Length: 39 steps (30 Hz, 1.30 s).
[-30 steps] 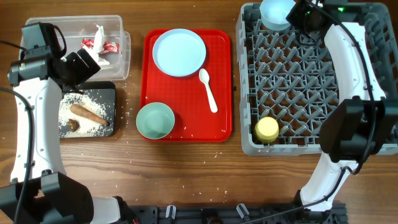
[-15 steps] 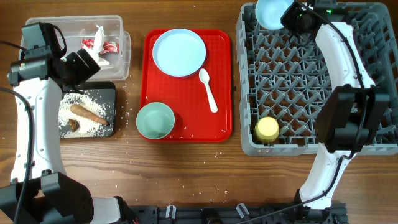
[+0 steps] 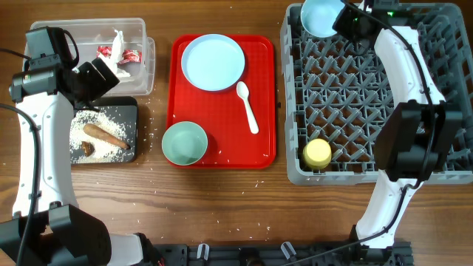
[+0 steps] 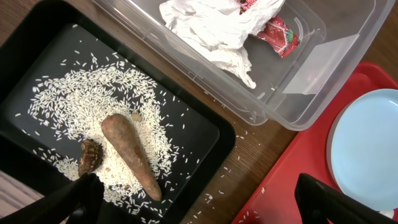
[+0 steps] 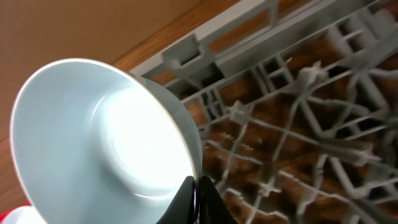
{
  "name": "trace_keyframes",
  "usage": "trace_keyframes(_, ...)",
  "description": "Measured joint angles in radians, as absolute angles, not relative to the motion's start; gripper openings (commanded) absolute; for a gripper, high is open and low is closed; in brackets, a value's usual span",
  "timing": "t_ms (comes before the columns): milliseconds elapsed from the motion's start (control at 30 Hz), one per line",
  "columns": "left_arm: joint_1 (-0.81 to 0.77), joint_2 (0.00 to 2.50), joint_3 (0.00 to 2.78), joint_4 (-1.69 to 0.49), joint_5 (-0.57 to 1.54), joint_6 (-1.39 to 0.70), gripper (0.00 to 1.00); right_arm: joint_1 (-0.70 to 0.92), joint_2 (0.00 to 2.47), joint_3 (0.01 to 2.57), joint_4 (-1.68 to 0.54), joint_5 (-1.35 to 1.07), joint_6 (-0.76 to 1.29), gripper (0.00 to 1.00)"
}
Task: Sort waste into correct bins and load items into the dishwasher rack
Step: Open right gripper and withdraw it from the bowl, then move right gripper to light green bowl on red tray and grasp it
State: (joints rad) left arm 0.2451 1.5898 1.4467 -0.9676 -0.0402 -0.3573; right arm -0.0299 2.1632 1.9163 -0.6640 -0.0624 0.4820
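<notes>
From above, the rack (image 3: 347, 96) is being seen at the 3 o'clock side of the table (image 3: 222, 207). At its 11 o'clock corner the blue bowl (image 3: 318, 16) is being held by the right gripper (image 3: 341, 18); the jaws themselves are being hidden here by the arm. The cup (image 3: 318, 153) is being seen in the rack's 7 o'clock corner. In the middle, the red tray (image 3: 222, 151) is being occupied by the plate (image 3: 213, 62) at 12 o'clock, the spoon (image 3: 247, 107) toward 3 o'clock and the green bowl (image 3: 184, 142) at 7 o'clock. At 10 o'clock of the table, the tissue (image 3: 118, 66) and wrapper scraps (image 3: 130, 55) are being contained in the tub (image 3: 149, 66). Just at 6 o'clock of it, the rice (image 3: 111, 118), the stick (image 3: 105, 136) and the lump (image 3: 88, 148) are being carried by the black tray (image 3: 135, 111). The left gripper (image 3: 103, 74) is being held above the border of both bins.

In the left wrist view, the fingers (image 4: 68, 202) are being spread wide at 7 and 5 o'clock, and nothing is being gripped. The lump is being seen just beside the stick, at its 8 o'clock.

In the right wrist view, the fingers are being pressed together on the blue bowl's rim at 6 o'clock. The bowl is being tilted over the rack's corner; whether it is touching the rack cannot be told.
</notes>
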Motion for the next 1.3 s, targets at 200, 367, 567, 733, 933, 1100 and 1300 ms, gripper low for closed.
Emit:
trace_keyframes(200, 0.245, 1.59, 1.447, -0.967, -0.04, -0.357, 1.0, 0.042, 2.012, 1.906, -0.711, 0.266, 0.393, 0.04)
trace_keyframes(367, 0.245, 1.59, 1.447, -0.967, -0.04, -0.357, 1.0, 0.263, 1.961, 1.906, -0.702, 0.83, 0.184, 0.04)
trace_keyframes(567, 0.245, 1.59, 1.447, -0.968, -0.04, -0.357, 1.0, 0.369, 2.038, 1.906, -0.641, 1.166, -0.113, 0.04)
trace_keyframes(733, 0.245, 1.59, 1.447, -0.968, -0.04, -0.357, 1.0, 0.359, 2.154, 1.904, -0.611, 1.275, -0.258, 0.04)
trace_keyframes(933, 0.245, 1.59, 1.447, -0.967, -0.04, -0.357, 1.0, 0.363, 2.189, 1.902, -0.455, 1.292, -0.46, 0.04)
trace_keyframes(1100, 0.245, 1.59, 1.447, -0.967, -0.04, -0.357, 1.0, 0.374, 2.241, 1.902, -0.454, 1.292, -0.53, 0.04)
trace_keyframes(1300, 0.245, 1.59, 1.447, -0.967, -0.04, -0.357, 1.0, 0.401, 2.265, 1.902, -0.446, 1.305, -0.574, 0.04)
